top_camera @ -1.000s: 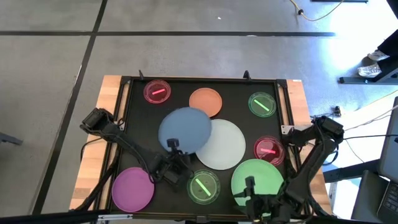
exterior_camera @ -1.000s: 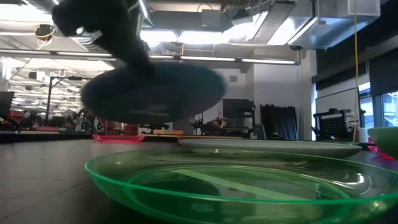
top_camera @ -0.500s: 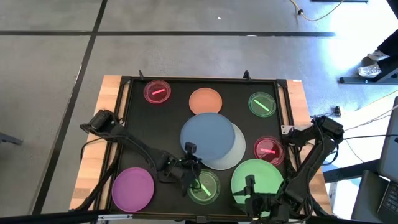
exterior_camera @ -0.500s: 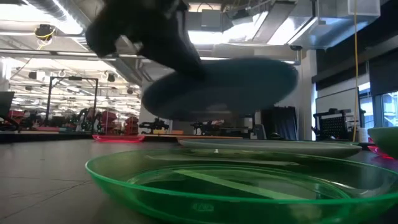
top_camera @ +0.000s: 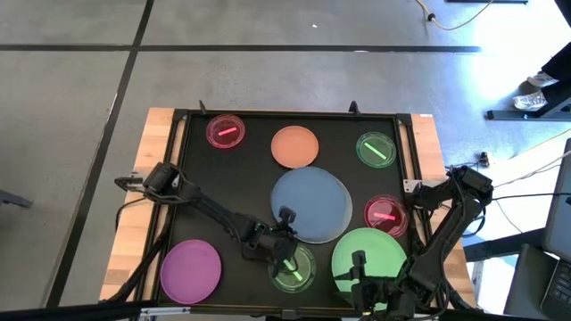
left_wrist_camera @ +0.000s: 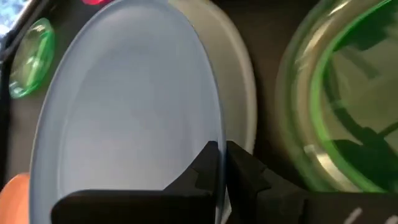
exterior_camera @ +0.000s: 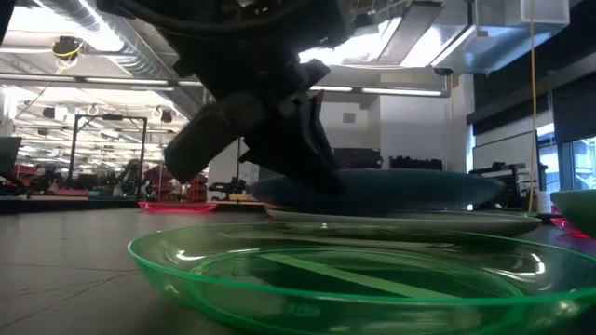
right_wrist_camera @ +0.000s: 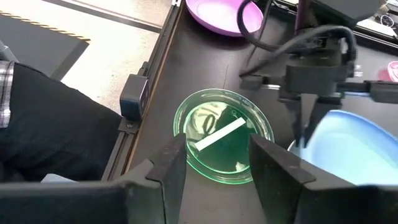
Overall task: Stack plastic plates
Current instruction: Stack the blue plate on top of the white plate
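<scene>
Blue-grey, the large plate (top_camera: 310, 204) sits almost squarely over the white plate (left_wrist_camera: 239, 93) near the counter's (top_camera: 147, 192) middle, and my left gripper (top_camera: 286, 217) has its jaws closed on the near rim, which I judge keeps it centred for the stack. That rim runs between the jaws, with the small green plate (top_camera: 292, 267) just on the near side of the gripper. My right gripper (right_wrist_camera: 214, 165) waits with jaws apart and empty at the counter's near right, above the light green plate (top_camera: 370, 257).

A wooden table (top_camera: 132, 241) carries a black mat (top_camera: 196, 214). Directly on the mat lie a purple plate (top_camera: 190, 270), an orange plate (top_camera: 294, 147), a light green plate (top_camera: 379, 250), a white plate (top_camera: 343, 192) and four small translucent plates (top_camera: 225, 131).
</scene>
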Robot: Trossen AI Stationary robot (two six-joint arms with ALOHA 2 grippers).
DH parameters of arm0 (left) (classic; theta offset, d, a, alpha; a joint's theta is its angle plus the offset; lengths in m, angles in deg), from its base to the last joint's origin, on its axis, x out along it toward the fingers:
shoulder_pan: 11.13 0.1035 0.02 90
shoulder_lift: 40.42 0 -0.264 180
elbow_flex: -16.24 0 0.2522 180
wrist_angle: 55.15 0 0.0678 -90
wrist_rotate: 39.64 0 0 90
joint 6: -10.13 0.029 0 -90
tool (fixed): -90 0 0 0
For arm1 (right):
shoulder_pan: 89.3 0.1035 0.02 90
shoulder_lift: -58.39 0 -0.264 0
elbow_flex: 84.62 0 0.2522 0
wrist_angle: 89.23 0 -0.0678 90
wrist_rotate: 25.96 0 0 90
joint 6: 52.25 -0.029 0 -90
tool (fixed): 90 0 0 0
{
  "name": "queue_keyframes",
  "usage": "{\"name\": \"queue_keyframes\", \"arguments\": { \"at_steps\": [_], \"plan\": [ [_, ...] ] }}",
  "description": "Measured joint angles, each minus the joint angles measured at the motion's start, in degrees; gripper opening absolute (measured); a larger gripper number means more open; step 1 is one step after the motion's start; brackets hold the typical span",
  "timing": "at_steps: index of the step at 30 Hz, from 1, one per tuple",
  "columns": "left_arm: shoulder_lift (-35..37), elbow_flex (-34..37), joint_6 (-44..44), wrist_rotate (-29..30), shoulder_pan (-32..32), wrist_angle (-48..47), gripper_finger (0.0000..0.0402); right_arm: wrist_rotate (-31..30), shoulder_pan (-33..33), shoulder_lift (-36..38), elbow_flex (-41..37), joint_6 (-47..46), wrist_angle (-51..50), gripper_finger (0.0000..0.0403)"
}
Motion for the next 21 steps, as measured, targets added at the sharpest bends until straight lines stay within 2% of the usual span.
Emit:
{"name": "queue_keyframes", "arguments": {
  "at_steps": [5, 21],
  "plan": [
    [-0.5, 0.0, 0.79, -3.34, 0.12, 1.93, 0.0014, 0.0, 0.0, 0.0, 0.0, 0.0, -0.04, 0.0161],
    [-0.49, 0.0, 0.34, -3.31, 1.22, 0.72, 0.0023, 0.02, 0.0, 0.0, -0.04, -0.04, -0.19, 0.0161]
  ]
}}
